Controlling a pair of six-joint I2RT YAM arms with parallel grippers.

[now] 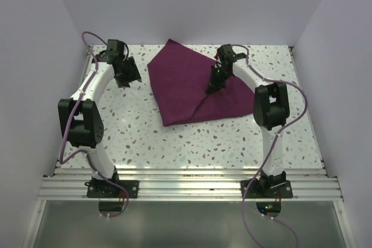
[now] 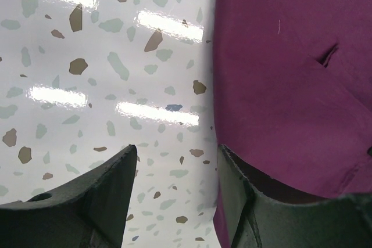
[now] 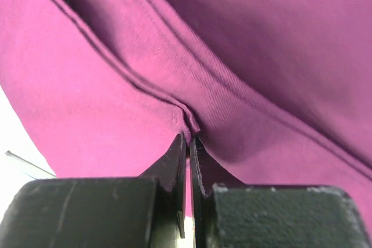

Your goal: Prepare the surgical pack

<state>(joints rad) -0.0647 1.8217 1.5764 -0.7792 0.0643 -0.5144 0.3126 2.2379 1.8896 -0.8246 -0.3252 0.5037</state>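
Top view: large plum-purple fabric cloth (image 1: 186,82) lies folded at far centre of the speckled white terrazzo table (image 1: 174,143) — plain white walls (image 1: 35,56) close on three sides.
Top view, arms: left gripper (image 1: 129,78) just off the cloth's left edge, open tabletop around it; right gripper (image 1: 214,88) down on the cloth.
Left wrist: fingers spread, nothing between — cloth edge under the right finger.
Right wrist: fingers pressed together, pinching a raised cloth fold.
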